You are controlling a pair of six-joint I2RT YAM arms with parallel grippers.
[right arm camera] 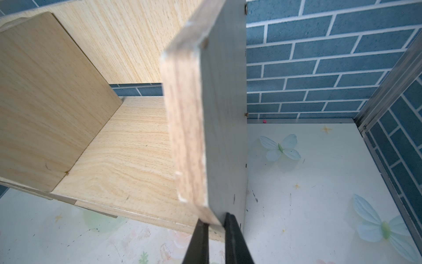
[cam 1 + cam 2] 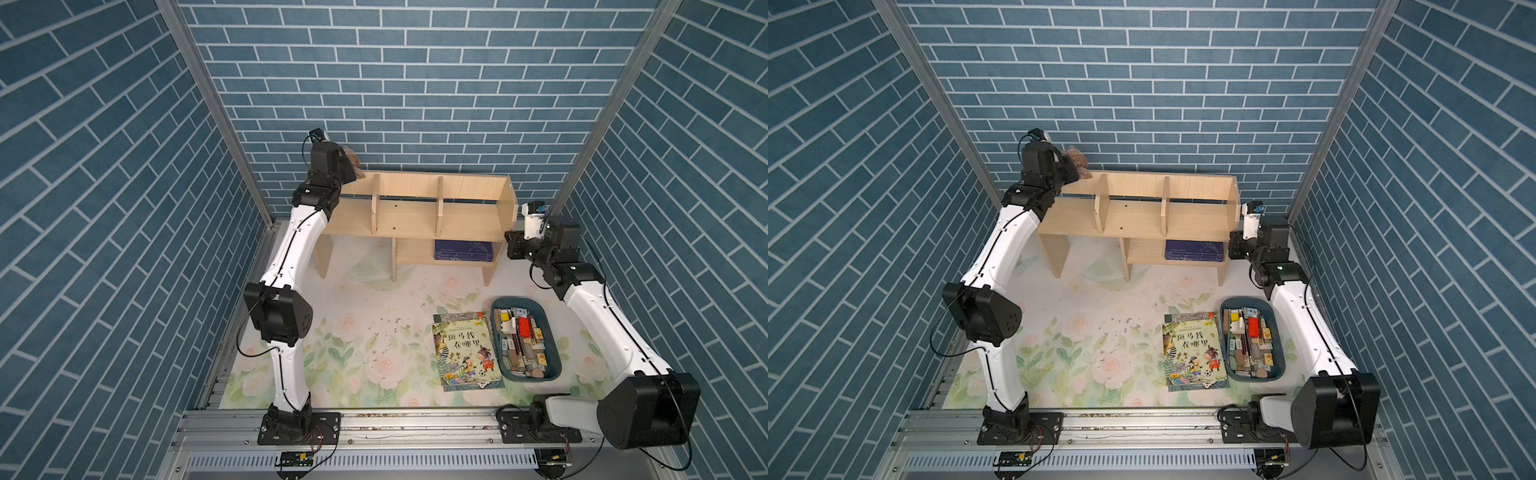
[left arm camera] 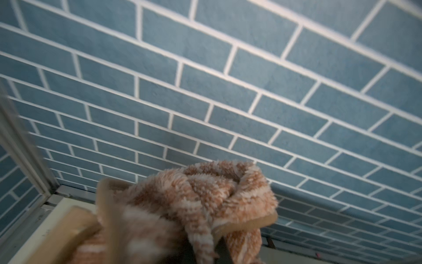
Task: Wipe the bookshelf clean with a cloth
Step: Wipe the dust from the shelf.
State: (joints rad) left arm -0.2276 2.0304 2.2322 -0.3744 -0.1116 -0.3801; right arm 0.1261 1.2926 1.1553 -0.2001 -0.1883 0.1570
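Along the desk's [image 2: 365,299] far edge, in both top views, stands the bookshelf [image 2: 415,216], with a dark blue book [image 2: 463,250] lying flat on its lower shelf. The left gripper [image 2: 351,166] is up at the unit's upper left corner with the cloth [image 2: 351,154] bunched at its tip, and the right gripper [image 2: 510,245] sits against the right end panel. Toward the desk's front right corner a picture book [image 2: 466,351] lies flat, just beside a blue tray [image 2: 515,300] filled with small items. From the left wrist view, the fingers [image 3: 249,221] are clamped on the fluffy tan-and-cream cloth [image 3: 205,194] — it bulges up between them, over a pale wood edge. From the right wrist view, the two black fingers [image 1: 237,242] pinch the lower front edge of the end panel — the upper tier and one upright divider show beside it.
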